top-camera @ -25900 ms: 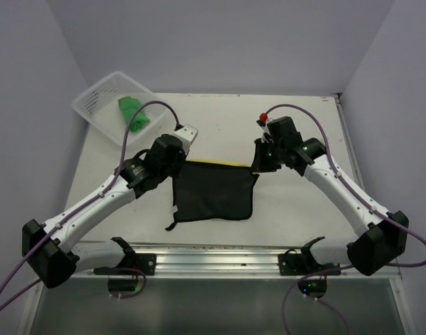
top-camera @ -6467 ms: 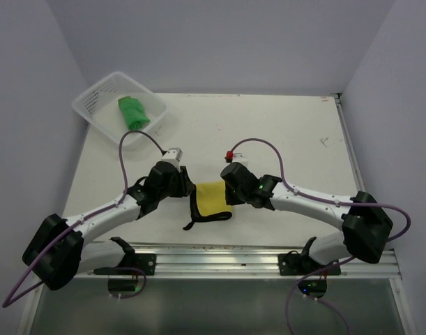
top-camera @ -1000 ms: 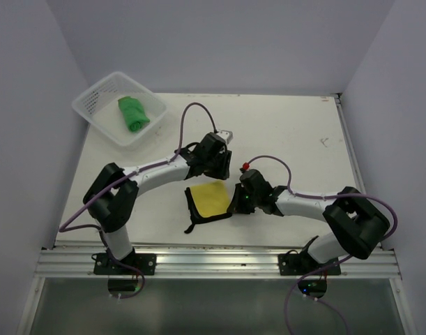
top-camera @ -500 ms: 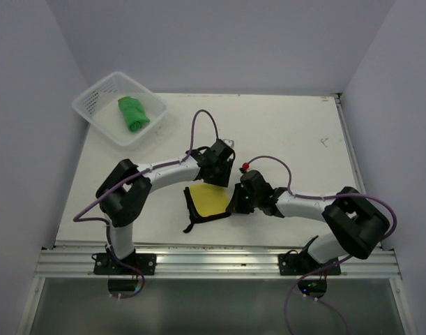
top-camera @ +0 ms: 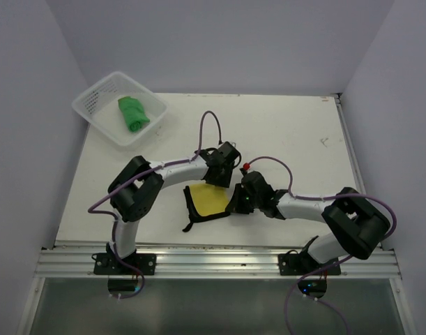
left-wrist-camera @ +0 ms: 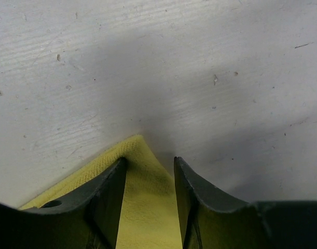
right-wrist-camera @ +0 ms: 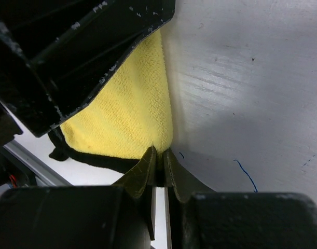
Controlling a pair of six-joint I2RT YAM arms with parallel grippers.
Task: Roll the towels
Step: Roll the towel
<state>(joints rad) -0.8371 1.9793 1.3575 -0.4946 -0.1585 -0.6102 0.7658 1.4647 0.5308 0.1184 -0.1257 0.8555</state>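
Top external: green towel (top-camera: 133,114) (rolled) inside white mesh basket (top-camera: 92,102)

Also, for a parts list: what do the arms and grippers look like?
Left arm and right arm: white links, black joints. A purple cable runs off each wrist; the right has a red cap. The left gripper and right gripper have dark tapered fingers.

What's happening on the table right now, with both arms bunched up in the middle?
Both arms are working the yellow towel, which lies folded on the table, yellow face up. The right gripper is pinched shut on its right edge. The left gripper is open, fingers straddling its far corner. The green towel sits rolled in the basket, far left.
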